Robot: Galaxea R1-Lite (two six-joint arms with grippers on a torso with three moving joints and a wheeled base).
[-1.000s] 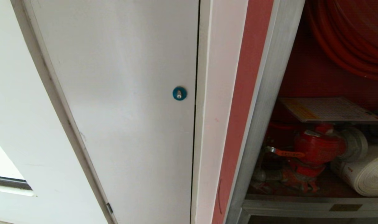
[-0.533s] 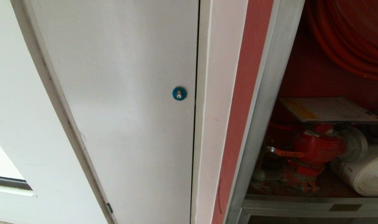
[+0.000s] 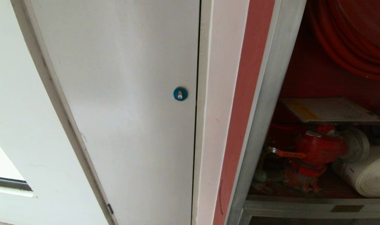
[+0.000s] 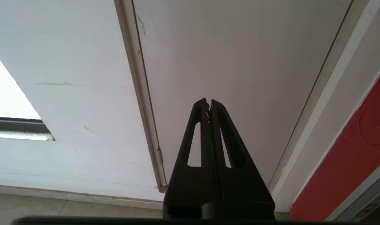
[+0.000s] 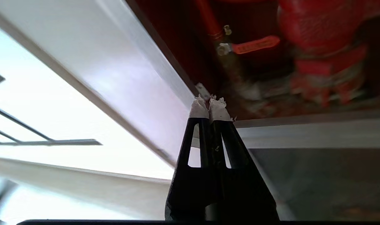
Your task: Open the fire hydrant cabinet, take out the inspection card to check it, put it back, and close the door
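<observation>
inspection card is seen laid flat inside the fire hydrant cabinet, right of frame | right gripper is pressed together, empty, below it | left gripper is pressed together

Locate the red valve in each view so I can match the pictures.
Head view: red valve at lower right, inside the cabinet, under the card.
Left wrist view: not in it.
Right wrist view: blurred, at upper right.
Shared landmark: its orange-red lever.

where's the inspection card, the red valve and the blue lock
inspection card [image 3: 330,110], head view, middle of the sheet
red valve [image 3: 319,147], head view, its round body
blue lock [image 3: 180,93], head view, centre of the disc
</observation>
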